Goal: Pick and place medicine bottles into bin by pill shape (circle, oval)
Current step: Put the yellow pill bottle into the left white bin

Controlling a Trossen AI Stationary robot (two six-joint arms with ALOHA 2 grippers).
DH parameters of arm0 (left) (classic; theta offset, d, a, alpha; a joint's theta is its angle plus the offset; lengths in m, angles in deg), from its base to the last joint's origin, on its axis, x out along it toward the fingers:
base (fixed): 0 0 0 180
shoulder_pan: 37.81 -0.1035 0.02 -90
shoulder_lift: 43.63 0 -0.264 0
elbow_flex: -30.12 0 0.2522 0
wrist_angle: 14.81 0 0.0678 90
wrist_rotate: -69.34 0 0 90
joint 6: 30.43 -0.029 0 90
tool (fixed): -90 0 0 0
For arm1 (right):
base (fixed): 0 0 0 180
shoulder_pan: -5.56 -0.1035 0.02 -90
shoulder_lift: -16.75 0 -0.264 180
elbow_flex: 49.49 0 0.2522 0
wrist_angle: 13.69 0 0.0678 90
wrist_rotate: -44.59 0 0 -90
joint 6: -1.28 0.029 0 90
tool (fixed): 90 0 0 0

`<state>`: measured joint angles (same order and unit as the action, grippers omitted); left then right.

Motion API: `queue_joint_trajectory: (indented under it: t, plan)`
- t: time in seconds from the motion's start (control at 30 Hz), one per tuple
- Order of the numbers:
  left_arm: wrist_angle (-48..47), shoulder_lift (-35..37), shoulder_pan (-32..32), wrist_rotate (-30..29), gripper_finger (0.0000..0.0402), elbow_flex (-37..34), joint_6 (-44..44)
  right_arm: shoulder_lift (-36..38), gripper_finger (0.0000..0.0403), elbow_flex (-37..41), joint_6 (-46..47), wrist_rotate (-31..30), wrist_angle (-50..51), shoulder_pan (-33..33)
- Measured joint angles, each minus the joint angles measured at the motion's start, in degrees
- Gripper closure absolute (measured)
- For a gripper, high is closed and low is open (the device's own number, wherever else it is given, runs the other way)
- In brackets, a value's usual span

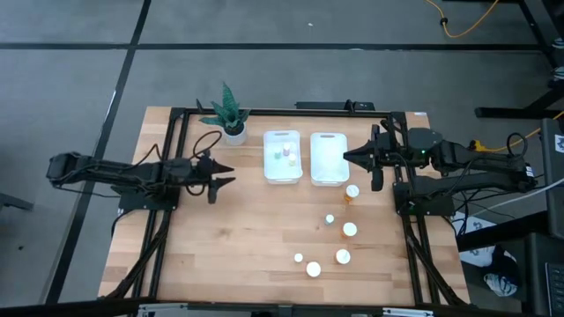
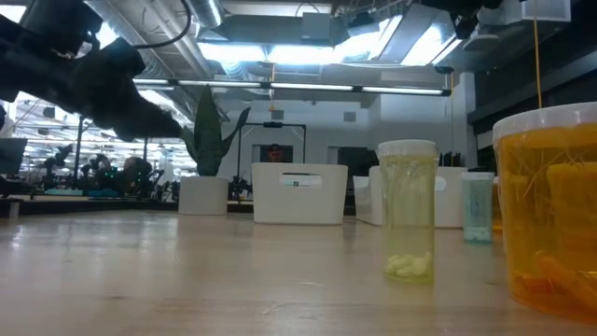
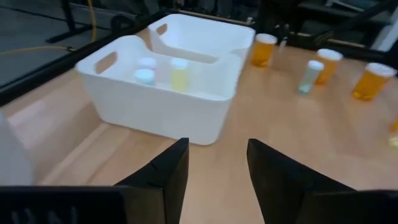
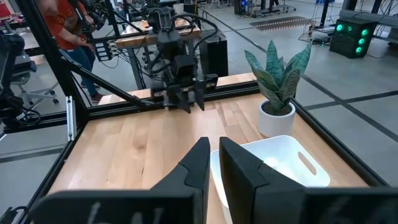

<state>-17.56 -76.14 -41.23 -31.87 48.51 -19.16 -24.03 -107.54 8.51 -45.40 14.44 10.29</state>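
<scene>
Left end effector [image 1: 227, 174] hangs open and empty, just beside the left bin [image 1: 281, 157], which holds three small bottles [image 3: 160, 70]. Right end effector [image 1: 346, 158] is closed on nothing, over the empty right bin [image 1: 328, 158]. Six medicine bottles [image 1: 350, 229] stand loose on the bench [image 1: 238, 246], near that right bin. Risks: pill shape is unreadable from above, so mis-sorting is likely; closely spaced amber bottles may topple under a descending finger.
</scene>
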Motion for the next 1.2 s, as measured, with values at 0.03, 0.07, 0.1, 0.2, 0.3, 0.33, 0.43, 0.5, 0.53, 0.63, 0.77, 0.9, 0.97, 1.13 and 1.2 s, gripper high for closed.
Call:
queue_joint_trajectory:
  t: [0.03,0.07,0.1,0.2,0.3,0.33,0.43,0.5,0.53,0.63,0.77,0.9,0.97,1.13,1.2]
  plan:
    - [0.02,0.00,-0.51,-0.01,0.0246,-0.06,-0.61,0.00,0.0363,0.00,0.00,-0.01,0.00,0.00]
    - [0.02,0.00,-0.90,-0.04,0.0246,-0.07,-1.45,0.00,0.0363,0.00,0.02,-0.02,0.00,0.00]
    - [0.04,0.00,-1.19,-0.04,0.0246,-0.07,-2.60,0.00,0.0363,0.00,0.08,0.00,0.02,0.00]
    - [0.04,0.00,-1.61,-0.06,0.0246,-0.07,-4.69,0.00,0.0363,0.00,0.14,0.00,0.17,0.01]
    - [0.07,0.00,-1.57,-0.04,0.0246,-0.07,-4.81,0.00,0.0363,0.00,0.09,0.00,0.35,0.00]
    - [0.09,0.00,-1.57,-0.06,0.0246,-0.07,-4.83,0.00,0.0363,0.00,-0.01,0.00,0.33,0.02]
    - [0.09,0.00,-1.55,-0.06,0.0246,-0.07,-4.83,0.00,0.0363,0.00,0.02,0.00,0.11,0.02]
    - [0.11,-0.02,-1.55,-0.06,0.0246,-0.07,-4.83,0.04,0.0363,0.00,0.71,0.75,0.07,-0.07]
    - [0.11,-0.02,-1.55,-0.06,0.0246,-0.07,-4.83,0.04,0.0363,0.00,1.08,2.61,-0.17,-0.12]
    - [0.13,-0.02,-1.55,-0.06,0.0246,-0.07,-4.83,-0.01,0.0363,0.00,0.46,9.47,-2.44,-0.94]
    - [0.15,-0.02,-1.55,-0.06,0.0246,-0.07,-4.83,-0.24,0.0363,-0.02,2.09,12.09,-5.30,-3.41]
    - [0.16,-0.02,-1.55,-0.06,0.0246,-0.07,-4.83,-1.84,0.0363,-1.04,7.00,12.16,-4.84,-5.93]
    - [0.15,-0.02,-1.55,-0.08,0.0246,-0.07,-4.83,-3.36,0.0363,-2.38,7.56,12.17,-4.81,-7.17]
    - [0.17,-0.02,-1.55,-0.08,0.0246,-0.07,-4.83,-8.14,0.0363,-8.49,5.61,12.12,-3.08,-10.23]
    - [0.17,-0.02,-1.55,-0.08,0.0246,-0.07,-4.83,-10.22,0.0363,-11.37,1.30,12.32,-1.46,-11.18]
